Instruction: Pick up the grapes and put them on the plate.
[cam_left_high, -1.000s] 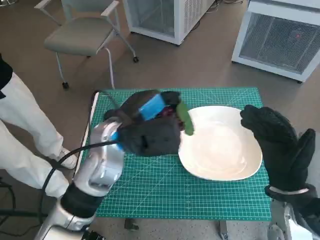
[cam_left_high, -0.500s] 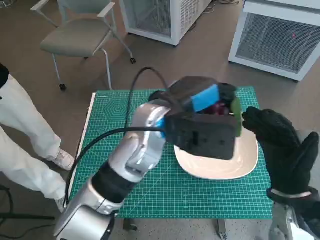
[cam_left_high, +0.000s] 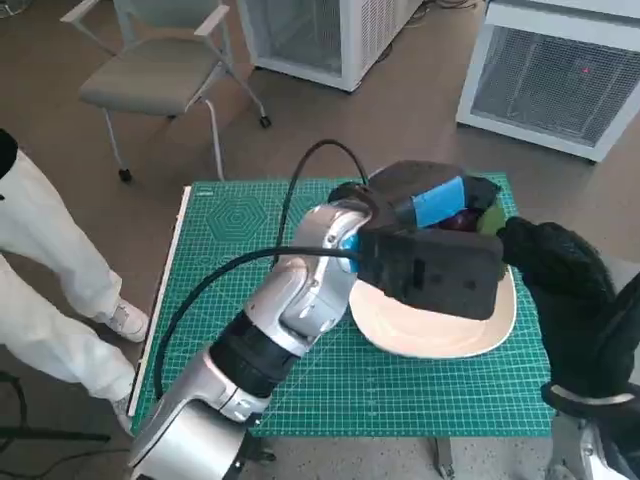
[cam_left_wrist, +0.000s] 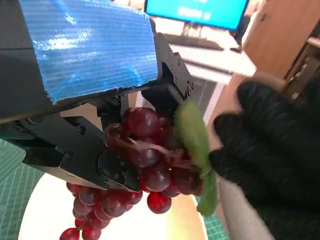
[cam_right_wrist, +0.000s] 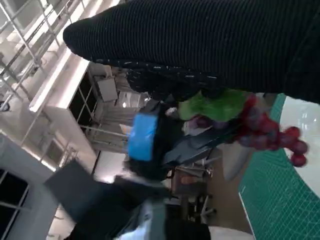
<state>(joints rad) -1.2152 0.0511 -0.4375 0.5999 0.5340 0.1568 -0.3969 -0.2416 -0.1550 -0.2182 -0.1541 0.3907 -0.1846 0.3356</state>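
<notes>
Left wrist view: your left hand (cam_left_wrist: 95, 100) grips the red grapes (cam_left_wrist: 145, 165) near the stem; the cluster dangles over the white plate (cam_left_wrist: 45, 215), not touching it. Right hand (cam_left_high: 560, 280) sits at 3 o'clock, just beside the bunch, holding nothing; I can't tell how its fingers lie. Risk: glossy round grapes roll off the smooth, shallow plate (cam_left_high: 450, 335) onto the bench (cam_left_high: 230, 240) if dropped high. The knitted glove could snag the green leaf (cam_left_wrist: 192, 145).
</notes>
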